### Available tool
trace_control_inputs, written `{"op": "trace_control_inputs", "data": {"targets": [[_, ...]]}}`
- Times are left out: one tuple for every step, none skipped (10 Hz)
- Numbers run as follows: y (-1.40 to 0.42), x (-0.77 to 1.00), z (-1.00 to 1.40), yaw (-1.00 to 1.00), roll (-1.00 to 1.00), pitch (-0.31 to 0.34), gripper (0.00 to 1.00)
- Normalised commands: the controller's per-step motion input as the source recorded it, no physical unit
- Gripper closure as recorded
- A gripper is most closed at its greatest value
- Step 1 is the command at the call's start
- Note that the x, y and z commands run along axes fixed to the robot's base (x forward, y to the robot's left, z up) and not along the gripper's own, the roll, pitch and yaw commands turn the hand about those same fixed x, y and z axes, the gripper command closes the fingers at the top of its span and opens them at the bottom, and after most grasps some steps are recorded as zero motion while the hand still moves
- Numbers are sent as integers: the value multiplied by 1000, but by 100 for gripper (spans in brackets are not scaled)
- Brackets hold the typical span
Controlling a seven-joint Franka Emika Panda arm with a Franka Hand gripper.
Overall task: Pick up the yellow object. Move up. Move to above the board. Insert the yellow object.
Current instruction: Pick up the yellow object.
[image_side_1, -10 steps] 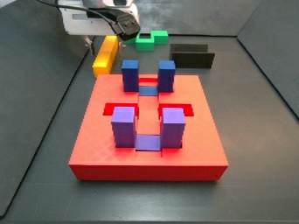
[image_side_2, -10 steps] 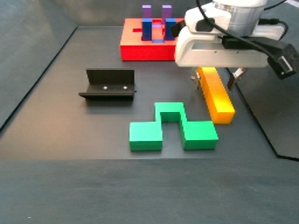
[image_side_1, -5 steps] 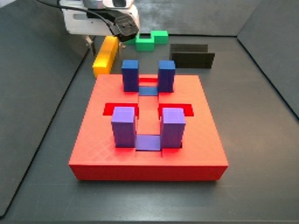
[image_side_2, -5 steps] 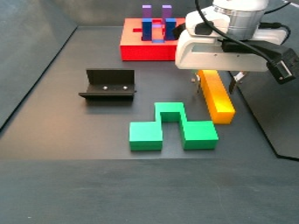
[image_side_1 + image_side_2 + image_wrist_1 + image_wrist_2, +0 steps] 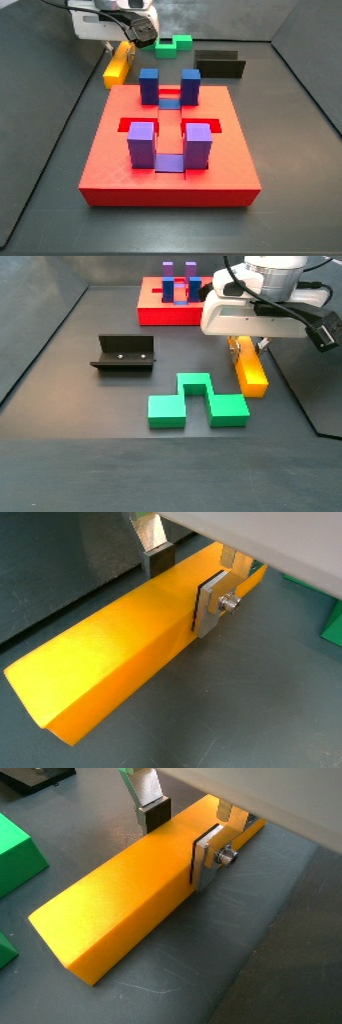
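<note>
A dark grey floor (image 5: 80,426) with low dark walls carries everything. In both wrist views the tool (image 5: 187,580) (image 5: 181,833) straddles the yellow bar (image 5: 134,647) (image 5: 140,893) near its middle, its silver fingers (image 5: 214,602) (image 5: 209,856) flat against the bar's two long sides, so it is closed on the bar. The bar rests on the floor and is not yet lifted clear.

In a side view the bar (image 5: 249,368) runs lengthwise below the tool (image 5: 249,344), just beside the green notched block (image 5: 198,402) and well apart from the fixture (image 5: 123,354). The red board (image 5: 168,306) stands further back, beyond the tool, with blue and purple blocks on it.

In a side view from the opposite end, the board (image 5: 170,160) fills the foreground; the bar (image 5: 120,62) lies past its far left corner under the tool (image 5: 130,40), with the green block (image 5: 173,44) and a black block (image 5: 221,65) behind.
</note>
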Motion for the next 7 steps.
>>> {"op": "trace_control_inputs", "data": {"targets": [[0,0,0,0,0,0,100],[0,0,0,0,0,0,100],[0,0,0,0,0,0,100],[0,0,0,0,0,0,100],[0,0,0,0,0,0,100],[0,0,0,0,0,0,100],[0,0,0,0,0,0,100]]}}
